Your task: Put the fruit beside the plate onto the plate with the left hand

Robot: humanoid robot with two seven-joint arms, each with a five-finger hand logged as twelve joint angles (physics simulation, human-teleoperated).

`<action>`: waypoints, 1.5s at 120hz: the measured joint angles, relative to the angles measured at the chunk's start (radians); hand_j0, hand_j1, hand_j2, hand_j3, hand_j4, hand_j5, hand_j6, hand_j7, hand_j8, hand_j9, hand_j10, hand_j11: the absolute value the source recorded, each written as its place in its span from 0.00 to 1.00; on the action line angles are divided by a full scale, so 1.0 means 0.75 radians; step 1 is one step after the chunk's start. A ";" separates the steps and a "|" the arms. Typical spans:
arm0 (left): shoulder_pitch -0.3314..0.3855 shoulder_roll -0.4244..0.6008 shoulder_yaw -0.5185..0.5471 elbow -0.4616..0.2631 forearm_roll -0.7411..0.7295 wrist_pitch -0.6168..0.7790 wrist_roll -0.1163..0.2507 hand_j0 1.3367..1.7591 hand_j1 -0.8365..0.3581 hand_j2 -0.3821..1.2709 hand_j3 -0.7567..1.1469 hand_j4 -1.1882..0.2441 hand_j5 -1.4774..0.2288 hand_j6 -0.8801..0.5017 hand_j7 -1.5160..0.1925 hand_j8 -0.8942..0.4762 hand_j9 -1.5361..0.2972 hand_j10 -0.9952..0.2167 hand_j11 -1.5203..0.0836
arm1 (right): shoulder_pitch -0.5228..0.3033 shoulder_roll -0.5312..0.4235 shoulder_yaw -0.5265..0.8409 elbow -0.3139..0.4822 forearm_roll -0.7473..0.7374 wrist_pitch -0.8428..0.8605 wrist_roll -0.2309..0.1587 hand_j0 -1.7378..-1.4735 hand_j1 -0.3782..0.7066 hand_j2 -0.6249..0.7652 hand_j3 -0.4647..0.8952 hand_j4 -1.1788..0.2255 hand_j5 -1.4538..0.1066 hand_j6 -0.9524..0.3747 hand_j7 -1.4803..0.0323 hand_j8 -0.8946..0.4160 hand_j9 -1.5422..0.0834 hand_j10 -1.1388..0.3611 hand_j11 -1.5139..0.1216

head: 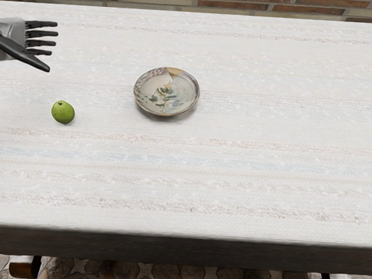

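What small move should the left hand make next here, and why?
Probably move the left hand nearer the camera and slightly rightward, to just above the green fruit. The hand is open, holds nothing and is well apart from the fruit, which lies on the table left of the plate, not on it.

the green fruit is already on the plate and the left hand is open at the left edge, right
Not quite: the head view shows the green fruit lying on the table, apart from the plate, toward the picture's left of it. The left hand is indeed open at the left edge.
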 joint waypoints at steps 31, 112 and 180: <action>-0.075 0.012 0.004 -0.006 0.194 0.000 0.002 0.76 0.98 0.23 0.40 0.82 0.85 0.62 0.87 0.64 0.83 0.81 0.93 | -0.008 0.000 -0.001 0.000 0.000 0.000 0.000 0.30 0.03 0.45 0.34 0.84 0.93 0.72 0.98 0.68 0.95 0.76 0.93; -0.134 0.084 0.006 -0.368 0.904 0.000 0.152 0.76 0.98 0.23 0.40 0.81 0.85 0.62 0.87 0.64 0.83 0.80 0.93 | -0.010 0.000 -0.001 0.000 0.000 0.000 0.000 0.30 0.03 0.45 0.34 0.84 0.93 0.72 0.98 0.68 0.95 0.76 0.93; -0.086 -0.017 0.123 -0.481 1.021 0.166 0.138 0.76 0.97 0.23 0.40 0.81 0.85 0.62 0.87 0.64 0.82 0.80 0.93 | -0.010 0.000 -0.002 0.000 0.000 0.000 0.000 0.30 0.03 0.45 0.34 0.84 0.93 0.72 0.98 0.68 0.95 0.76 0.93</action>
